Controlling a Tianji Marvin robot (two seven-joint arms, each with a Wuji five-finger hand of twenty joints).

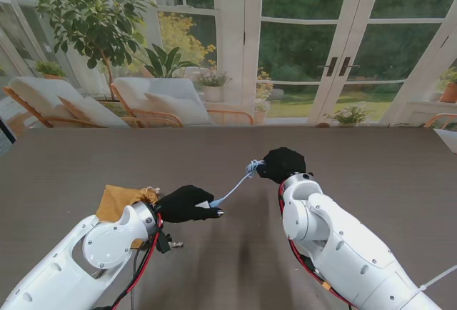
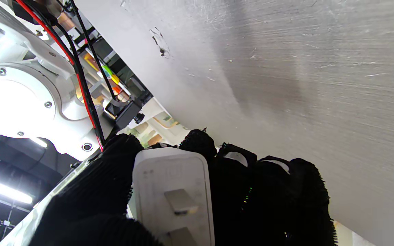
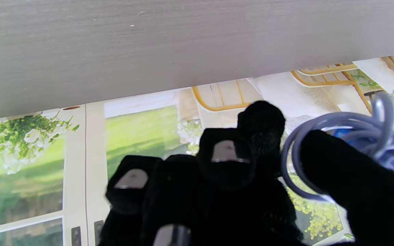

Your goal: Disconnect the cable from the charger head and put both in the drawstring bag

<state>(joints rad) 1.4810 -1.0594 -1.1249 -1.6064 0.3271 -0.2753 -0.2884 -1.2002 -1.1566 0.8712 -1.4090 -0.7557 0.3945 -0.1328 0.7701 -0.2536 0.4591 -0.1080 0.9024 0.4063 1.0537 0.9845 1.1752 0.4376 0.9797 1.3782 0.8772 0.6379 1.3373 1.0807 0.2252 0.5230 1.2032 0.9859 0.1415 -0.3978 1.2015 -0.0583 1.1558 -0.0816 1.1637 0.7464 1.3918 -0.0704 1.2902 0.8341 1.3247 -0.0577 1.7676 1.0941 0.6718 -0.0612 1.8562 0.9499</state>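
Note:
My left hand (image 1: 187,203), in a black glove, is shut on the white charger head (image 2: 173,191); its metal prongs face the left wrist camera. A light blue cable (image 1: 232,189) runs taut from the charger head (image 1: 205,203) up to my right hand (image 1: 282,164), which is shut on the bundled coils of the cable (image 3: 364,133). Both hands hover above the table, about a hand's width apart. The tan drawstring bag (image 1: 118,201) lies on the table just behind my left wrist, partly hidden by the arm.
The dark wood-grain table (image 1: 371,160) stretches far and to both sides. Beyond its far edge are glass doors, lounge chairs and plants. Red and black wiring (image 1: 146,260) hangs along my left forearm.

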